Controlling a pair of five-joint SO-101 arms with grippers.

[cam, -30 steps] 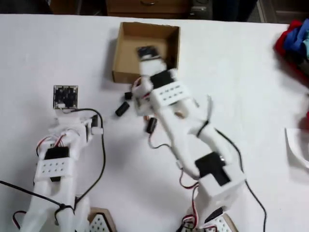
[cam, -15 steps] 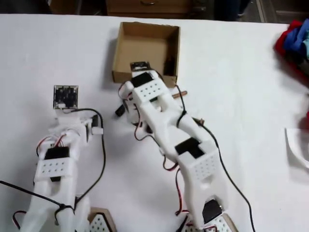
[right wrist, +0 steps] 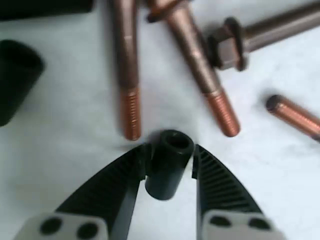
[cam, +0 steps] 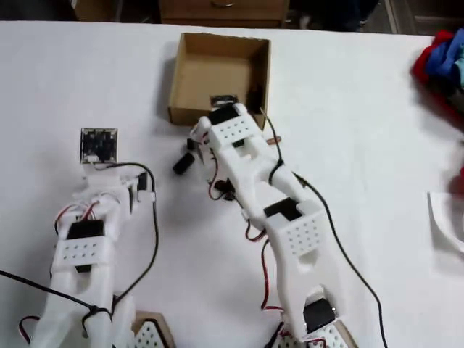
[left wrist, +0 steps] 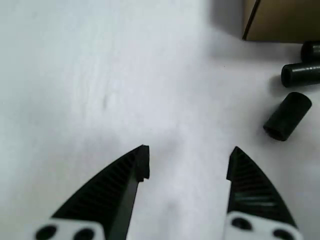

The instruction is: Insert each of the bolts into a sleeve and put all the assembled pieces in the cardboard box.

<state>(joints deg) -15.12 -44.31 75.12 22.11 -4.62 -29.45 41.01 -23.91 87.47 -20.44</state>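
Sleeve (right wrist: 170, 177), a short black tube with an open bore, is pinched between the ribbed fingers of the right gripper (right wrist: 170, 152), with its open end showing just past the fingertips. Close beyond it, four copper-coloured bolts (right wrist: 127, 65) lie on the white surface (cam: 362, 109). Their tips are threaded, and one has a hex head with a flange. A second sleeve (right wrist: 15, 80) lies beside them.

In the high view the right arm (cam: 250, 156) reaches to the centre of the frame, just below the cardboard box (cam: 190, 114) at upper centre. A small dark piece (cam: 183, 164) to the arm's left is probably another sleeve.

The left gripper (left wrist: 189, 161) is spread wide over the bare surface and holds nothing. Three loose sleeves (left wrist: 287, 116) lie near the box corner. The left arm (cam: 83, 246) is at the lower left of the high frame.
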